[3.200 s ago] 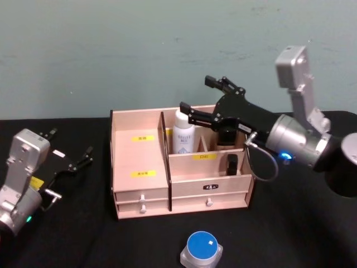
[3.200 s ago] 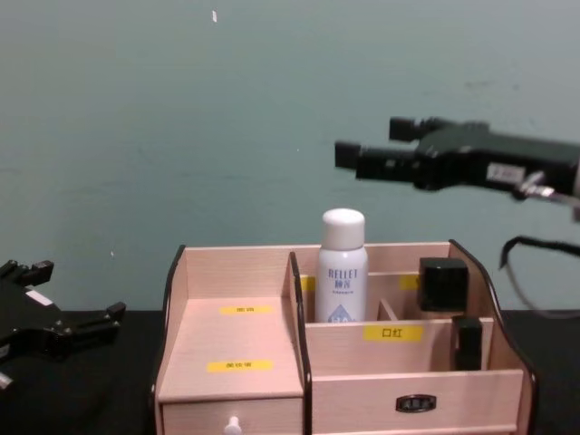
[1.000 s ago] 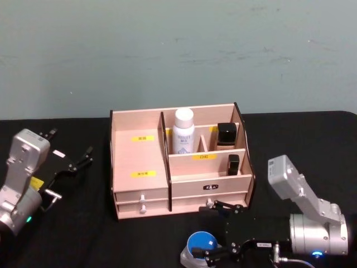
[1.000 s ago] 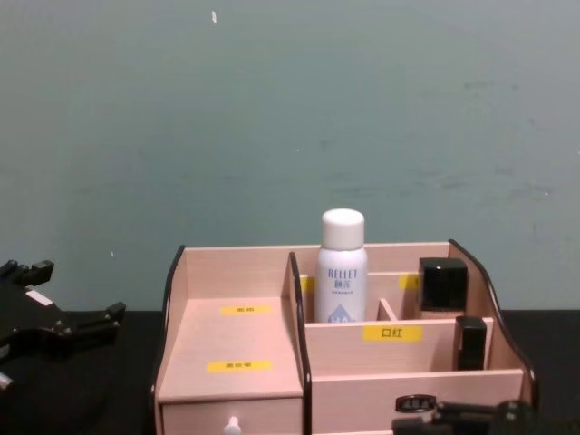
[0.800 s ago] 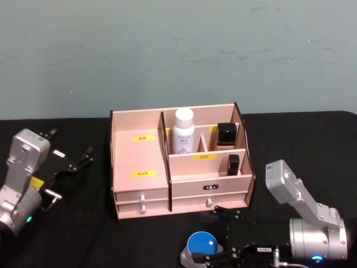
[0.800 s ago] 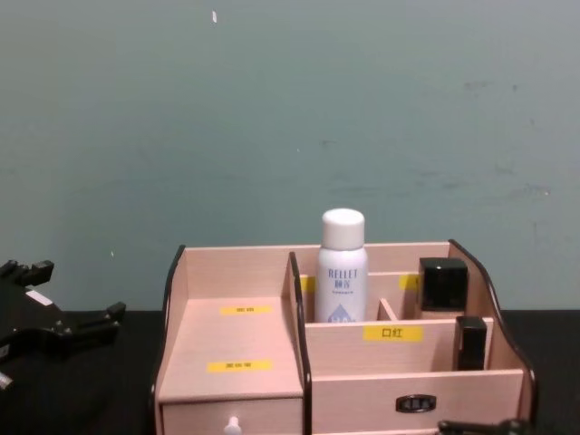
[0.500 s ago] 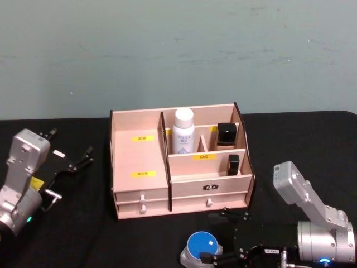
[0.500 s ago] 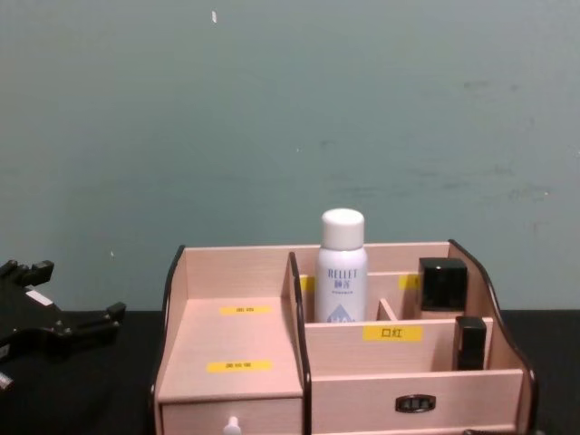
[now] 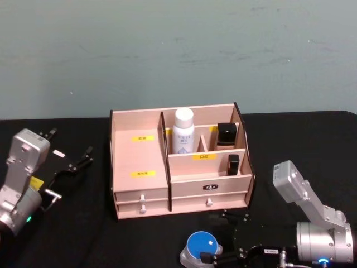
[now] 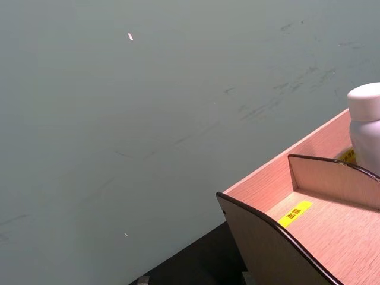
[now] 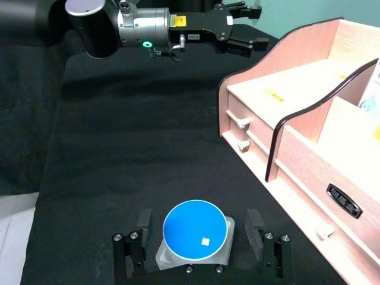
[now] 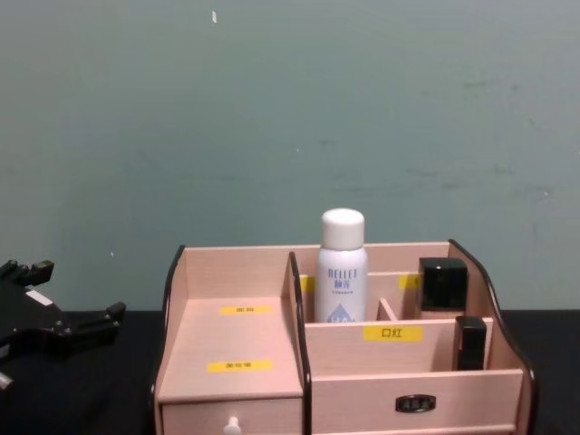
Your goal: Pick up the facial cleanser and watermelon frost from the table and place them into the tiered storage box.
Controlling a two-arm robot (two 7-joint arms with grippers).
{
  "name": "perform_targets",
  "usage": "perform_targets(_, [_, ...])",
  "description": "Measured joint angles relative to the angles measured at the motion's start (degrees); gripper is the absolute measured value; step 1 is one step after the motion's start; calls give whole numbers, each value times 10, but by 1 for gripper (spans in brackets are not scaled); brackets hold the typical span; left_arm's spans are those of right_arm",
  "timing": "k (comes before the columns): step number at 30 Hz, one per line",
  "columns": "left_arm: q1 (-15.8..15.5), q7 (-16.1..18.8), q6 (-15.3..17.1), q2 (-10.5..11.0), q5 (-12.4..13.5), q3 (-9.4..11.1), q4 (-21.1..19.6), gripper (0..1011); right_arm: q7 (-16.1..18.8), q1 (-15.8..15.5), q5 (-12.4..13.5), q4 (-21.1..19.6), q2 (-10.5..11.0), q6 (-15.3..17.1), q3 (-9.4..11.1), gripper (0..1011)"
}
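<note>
The tiered storage box (image 9: pixel 139 162) (image 12: pixel 237 349) (image 10: pixel 323 228) (image 11: pixel 297 89) stands mid-table. A white facial cleanser bottle (image 9: pixel 183 133) (image 12: pixel 343 272) (image 10: pixel 365 116) is upright in its rear middle compartment. The watermelon frost, a small clear jar with a blue lid (image 9: pixel 202 245) (image 11: pixel 196 230), sits on the black table in front of the box. My right gripper (image 9: pixel 215 237) (image 11: pixel 199 218) is open and low, one finger on each side of the jar, not touching it. At the table's left, apart from everything, my left gripper (image 9: pixel 70 145) (image 12: pixel 77 292) (image 11: pixel 244 27) rests open.
A black-capped container (image 9: pixel 226 134) (image 12: pixel 442 283) and a small black tube (image 9: pixel 233 163) (image 12: pixel 468 343) occupy the box's right compartments. Three drawers (image 9: pixel 142 195) are shut. Black cloth (image 9: pixel 83 234) covers the table; a teal wall (image 9: pixel 167 50) stands behind.
My right arm left the space above the box's rear and came down to the front of the table, settling open around the blue-lidded jar. The left arm has stayed still.
</note>
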Motion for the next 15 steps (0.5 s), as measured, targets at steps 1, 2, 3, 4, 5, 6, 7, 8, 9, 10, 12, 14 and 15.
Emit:
perform_targets(1, [0, 0, 0, 0, 0, 0, 0, 1010, 1, 2, 0, 3, -2, 0, -2, 1002])
perform_targets(2, [0, 0, 0, 0, 0, 0, 0, 1010, 2, 3, -1, 5, -3, 1, -3, 1002])
perform_targets(3, [0, 0, 0, 0, 0, 0, 0, 1010, 4, 6, -2, 10, -6, 1, -6, 1002])
perform_targets(4, [0, 0, 0, 0, 0, 0, 0, 1010, 4, 8, -3, 12, -7, 2, -7, 1002])
perform_targets(5, [0, 0, 0, 0, 0, 0, 0, 1009, 6, 10, -4, 15, -9, 2, -9, 1002])
perform_targets(6, [0, 0, 0, 0, 0, 0, 0, 1010, 7, 12, -5, 17, -11, 3, -10, 1002])
perform_targets(7, [0, 0, 0, 0, 0, 0, 0, 1010, 8, 15, -6, 20, -13, 3, -13, 1002])
perform_targets(8, [0, 0, 0, 0, 0, 0, 0, 1010, 9, 16, -7, 22, -15, 3, -14, 1002])
perform_targets(9, [0, 0, 0, 0, 0, 0, 0, 1010, 10, 18, -8, 23, -16, 3, -16, 1003])
perform_targets(10, [0, 0, 0, 0, 0, 0, 0, 1010, 12, 21, -9, 27, -19, 3, -19, 1002])
perform_targets(12, [0, 0, 0, 0, 0, 0, 0, 1010, 13, 24, -11, 29, -20, 4, -21, 1003])
perform_targets(14, [0, 0, 0, 0, 0, 0, 0, 1010, 15, 28, -13, 31, -22, 6, -25, 1002])
perform_targets(15, [0, 0, 0, 0, 0, 0, 0, 1010, 16, 29, -13, 32, -22, 7, -26, 1002])
